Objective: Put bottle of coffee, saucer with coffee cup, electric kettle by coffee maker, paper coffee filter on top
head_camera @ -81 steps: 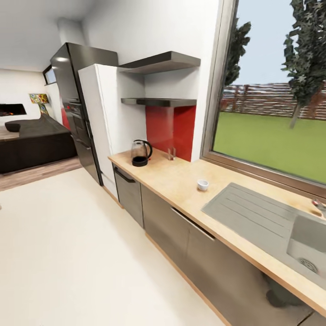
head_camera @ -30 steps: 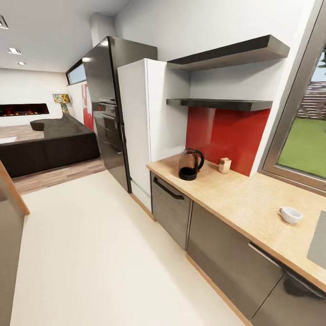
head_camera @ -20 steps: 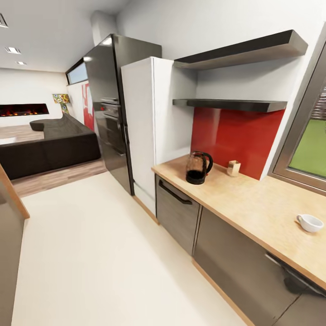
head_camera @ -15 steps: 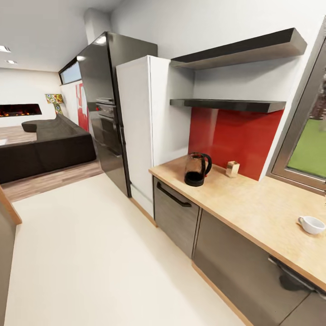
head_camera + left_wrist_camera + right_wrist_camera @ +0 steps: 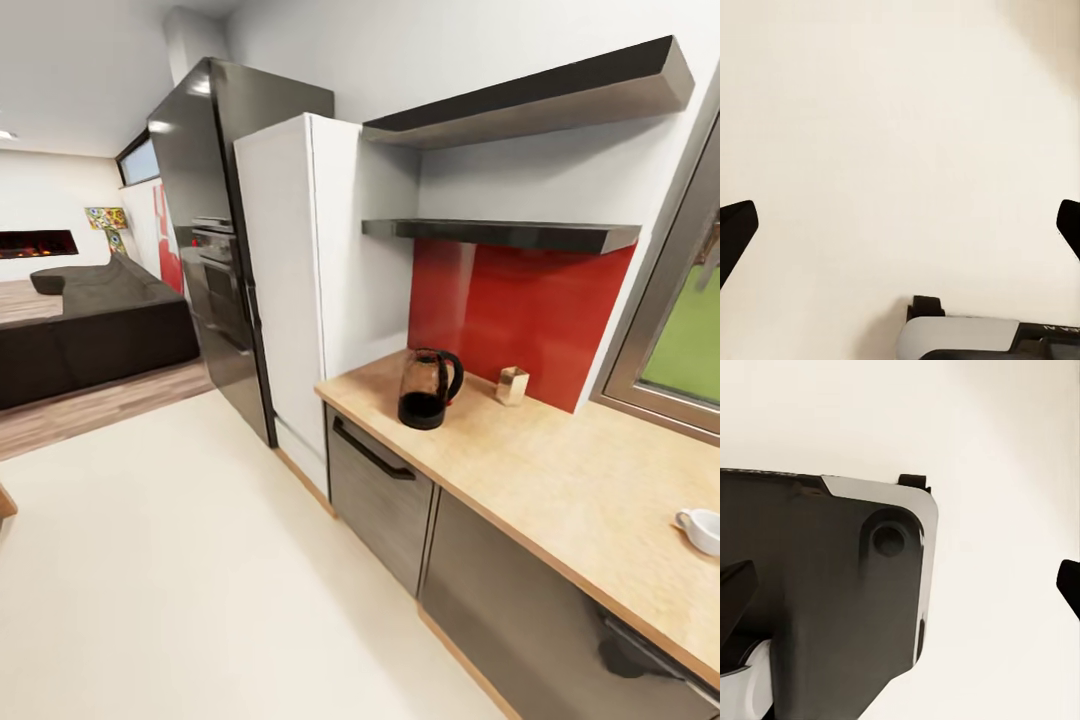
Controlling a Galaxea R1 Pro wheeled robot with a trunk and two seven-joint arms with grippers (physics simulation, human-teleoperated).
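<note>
Over pale floor (image 5: 900,112), left gripper (image 5: 900,225) fingers spread wide, pointing down

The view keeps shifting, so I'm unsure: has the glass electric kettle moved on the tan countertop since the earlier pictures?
No. The glass electric kettle stands just as before beside the small tan box at the red backsplash; the camera moved.

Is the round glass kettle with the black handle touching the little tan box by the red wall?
Apart. The head view shows bare countertop between the kettle and the box.
</note>
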